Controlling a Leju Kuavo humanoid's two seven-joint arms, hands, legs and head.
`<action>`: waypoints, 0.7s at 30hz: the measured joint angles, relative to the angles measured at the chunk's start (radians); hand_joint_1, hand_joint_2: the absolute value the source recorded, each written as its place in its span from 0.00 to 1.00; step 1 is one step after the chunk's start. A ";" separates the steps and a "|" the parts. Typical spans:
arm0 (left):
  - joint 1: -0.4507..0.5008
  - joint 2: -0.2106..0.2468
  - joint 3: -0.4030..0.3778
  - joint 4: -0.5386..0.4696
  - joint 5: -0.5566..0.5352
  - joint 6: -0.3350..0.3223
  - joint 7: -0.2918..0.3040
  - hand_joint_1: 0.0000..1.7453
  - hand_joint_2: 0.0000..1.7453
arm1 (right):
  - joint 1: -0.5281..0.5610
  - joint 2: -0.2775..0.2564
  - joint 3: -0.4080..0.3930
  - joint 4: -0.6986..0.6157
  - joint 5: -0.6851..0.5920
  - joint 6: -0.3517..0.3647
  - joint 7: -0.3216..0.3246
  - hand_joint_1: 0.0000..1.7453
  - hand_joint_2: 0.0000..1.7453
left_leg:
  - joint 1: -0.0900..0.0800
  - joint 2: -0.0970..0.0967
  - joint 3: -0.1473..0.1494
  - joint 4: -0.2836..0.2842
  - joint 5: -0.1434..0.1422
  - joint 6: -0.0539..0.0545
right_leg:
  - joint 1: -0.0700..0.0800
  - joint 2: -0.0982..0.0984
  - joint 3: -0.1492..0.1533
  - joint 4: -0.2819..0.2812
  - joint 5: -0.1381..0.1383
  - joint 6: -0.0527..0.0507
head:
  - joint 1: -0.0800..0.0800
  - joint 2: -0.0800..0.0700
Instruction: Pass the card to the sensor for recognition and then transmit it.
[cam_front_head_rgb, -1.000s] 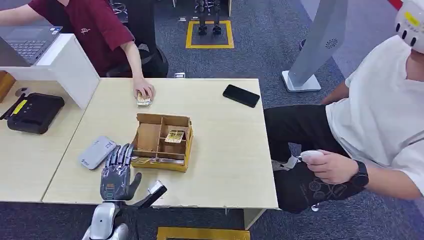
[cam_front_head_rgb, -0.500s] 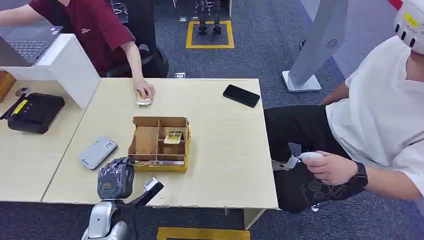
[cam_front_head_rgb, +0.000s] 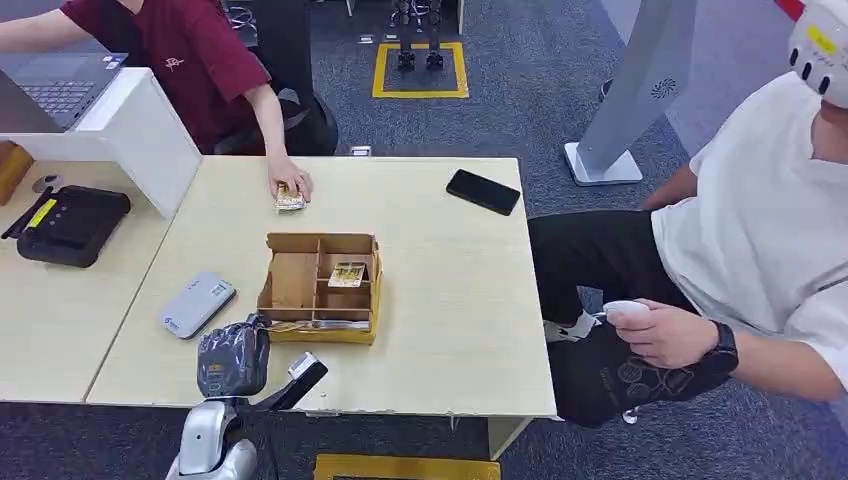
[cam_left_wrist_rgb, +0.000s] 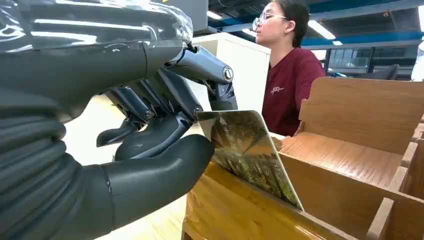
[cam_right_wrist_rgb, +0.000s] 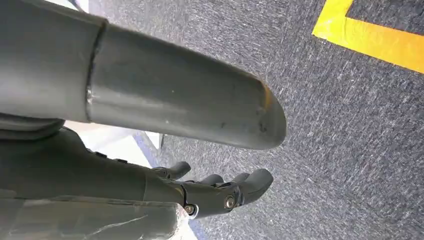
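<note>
A compartmented cardboard box (cam_front_head_rgb: 300, 280) stands mid-table; one picture card (cam_front_head_rgb: 347, 273) rests in a far compartment. My left hand (cam_front_head_rgb: 232, 360) is at the box's near left corner with its fingers curled. In the left wrist view my left hand (cam_left_wrist_rgb: 150, 145) pinches a glossy picture card (cam_left_wrist_rgb: 250, 155) between thumb and fingers; the card leans in the box's (cam_left_wrist_rgb: 350, 150) front slot. A grey-white sensor (cam_front_head_rgb: 197, 303) lies on the table just left of the box. My right hand (cam_right_wrist_rgb: 220, 192) hangs over the carpet, fingers loose, holding nothing.
A person in red rests a hand (cam_front_head_rgb: 289, 180) on another card (cam_front_head_rgb: 289, 201) at the table's far side. A black phone (cam_front_head_rgb: 483, 191) lies far right, a black device (cam_front_head_rgb: 70, 225) on the left table. A seated person in white (cam_front_head_rgb: 760, 230) is close on the right.
My left hand, flat with fingers spread beside the box a second ago, has curled and closed on the card at the box's near corner. The box has turned slightly.
</note>
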 joint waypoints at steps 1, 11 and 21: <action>0.000 0.000 0.000 0.000 0.000 0.000 0.000 1.00 1.00 | 0.000 0.000 0.000 0.000 0.000 0.000 0.001 0.00 0.00 | 0.000 0.000 0.000 0.000 0.000 0.000 | 0.000 0.000 0.000 0.000 0.000 0.000 | 0.000 0.000; 0.001 -0.001 0.000 -0.016 0.084 -0.010 -0.032 1.00 1.00 | 0.000 0.000 0.000 0.000 0.000 0.000 0.003 0.00 0.00 | 0.000 0.000 0.000 0.000 0.000 0.000 | 0.000 0.000 -0.001 0.000 0.000 0.000 | 0.000 0.000; 0.003 0.037 -0.019 -0.256 0.188 -0.143 -0.033 1.00 1.00 | 0.001 0.000 -0.001 0.000 -0.003 0.002 0.008 0.00 0.00 | 0.000 0.000 0.000 0.000 0.000 0.000 | 0.000 0.000 -0.001 0.000 0.000 0.000 | 0.000 0.000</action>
